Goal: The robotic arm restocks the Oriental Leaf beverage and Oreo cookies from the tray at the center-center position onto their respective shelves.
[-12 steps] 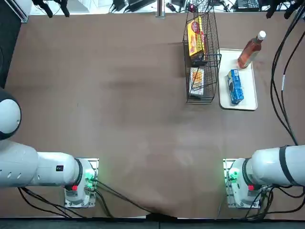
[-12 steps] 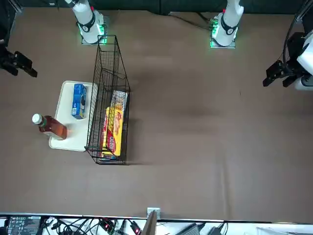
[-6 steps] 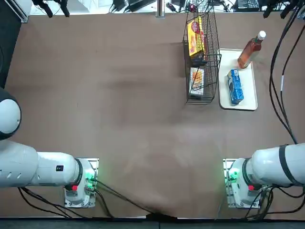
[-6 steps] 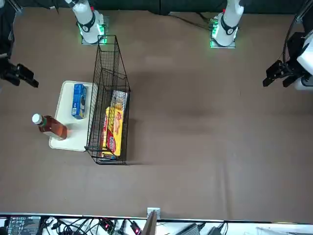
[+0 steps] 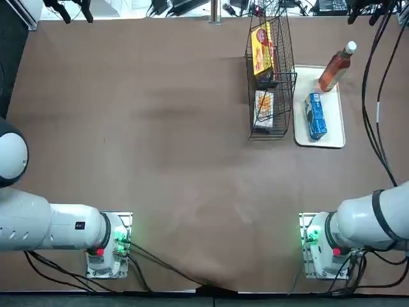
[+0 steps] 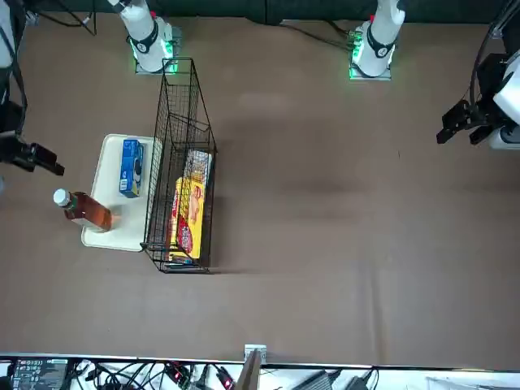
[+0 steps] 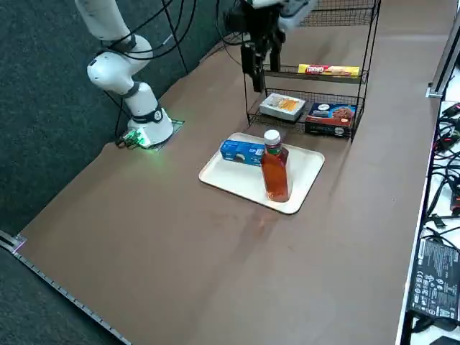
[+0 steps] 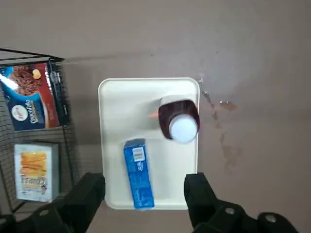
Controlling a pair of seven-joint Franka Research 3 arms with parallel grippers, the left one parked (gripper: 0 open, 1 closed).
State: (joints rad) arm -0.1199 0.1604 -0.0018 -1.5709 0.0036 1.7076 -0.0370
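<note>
Between the spread right jaws (image 8: pixel 145 196) — 1 blue packet (image 8: pixel 139 174), 1 bottle (image 8: pixel 179 120), both on the tray (image 8: pixel 116 116)

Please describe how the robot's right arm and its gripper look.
The right arm is white and rounded, with dark bands around its joints and green lights at its base; the top view also shows a red button-like spot there. Black cables run along it, one with a short white section. The right gripper is black, with two blocky fingers.

Even, moderately bright lighting; the brown tabletop (image 5: pixel 179 153) bears a soft shadow at the wire rack's (image 6: pixel 183 171) three o'clock, front view.
</note>
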